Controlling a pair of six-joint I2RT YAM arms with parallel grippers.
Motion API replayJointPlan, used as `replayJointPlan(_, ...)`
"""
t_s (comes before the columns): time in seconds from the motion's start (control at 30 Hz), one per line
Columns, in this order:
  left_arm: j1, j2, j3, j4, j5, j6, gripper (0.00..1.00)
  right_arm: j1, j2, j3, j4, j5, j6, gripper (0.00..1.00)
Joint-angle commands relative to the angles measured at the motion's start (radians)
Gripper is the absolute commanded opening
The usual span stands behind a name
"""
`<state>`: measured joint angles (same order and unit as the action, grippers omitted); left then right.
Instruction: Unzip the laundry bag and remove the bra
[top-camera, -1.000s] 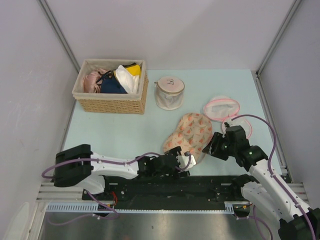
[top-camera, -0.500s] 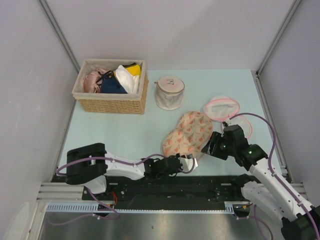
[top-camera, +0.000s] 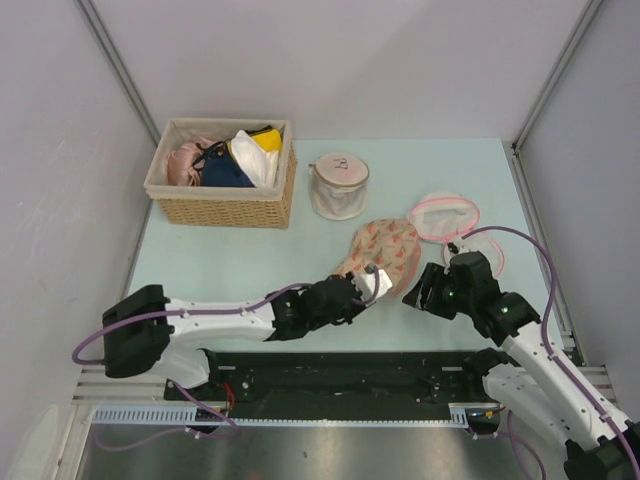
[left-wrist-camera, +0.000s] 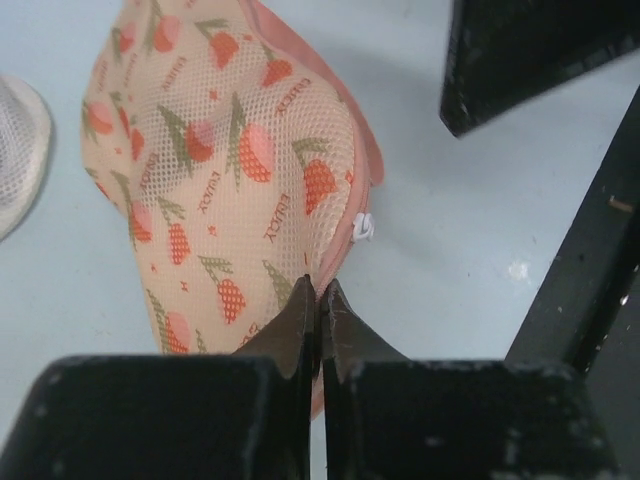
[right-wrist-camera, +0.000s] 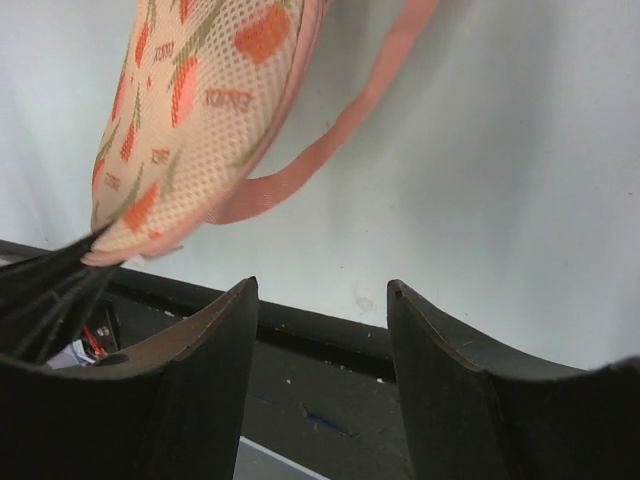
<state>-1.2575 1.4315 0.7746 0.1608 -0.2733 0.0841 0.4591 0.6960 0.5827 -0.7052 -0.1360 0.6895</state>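
Pinching the near edge of the laundry bag (left-wrist-camera: 220, 170) on the worktop (top-camera: 230, 260), the left pincer (left-wrist-camera: 321, 300) was shut, apparently on its mesh; the right pincer (right-wrist-camera: 322, 330) hung half-spread and empty just beside it.

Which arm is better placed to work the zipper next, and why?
Probably right: the right gripper hangs open and empty beside the laundry bag; the left gripper is shut on its edge.

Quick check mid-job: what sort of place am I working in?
Probably a lab test cell staged for laundry sorting: bare white walls around a pale blue table, a wicker basket of garments, and a printed laundry bag beside white mesh bags.
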Motion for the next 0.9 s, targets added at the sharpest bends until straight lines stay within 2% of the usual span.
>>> replayJointPlan(0.0,0.065,-0.083,0.049,-0.033,0.115,-0.076,0.0,0.006,-0.053,0.037,0.052,-0.007,0.025,0.58)
replayJointPlan(0.3,0.113,-0.117,0.058,-0.015,0.193,-0.104,0.0,0.006,-0.072,0.04,0.134,-0.073,0.044,0.57)
replayJointPlan(0.57,0.139,-0.114,0.066,0.008,0.241,-0.139,0.0,0.015,0.008,0.042,0.23,-0.102,0.042,0.56)
replayJointPlan(0.87,0.159,-0.095,0.129,-0.081,0.293,-0.156,0.0,0.05,0.051,0.04,0.274,-0.036,0.008,0.57)
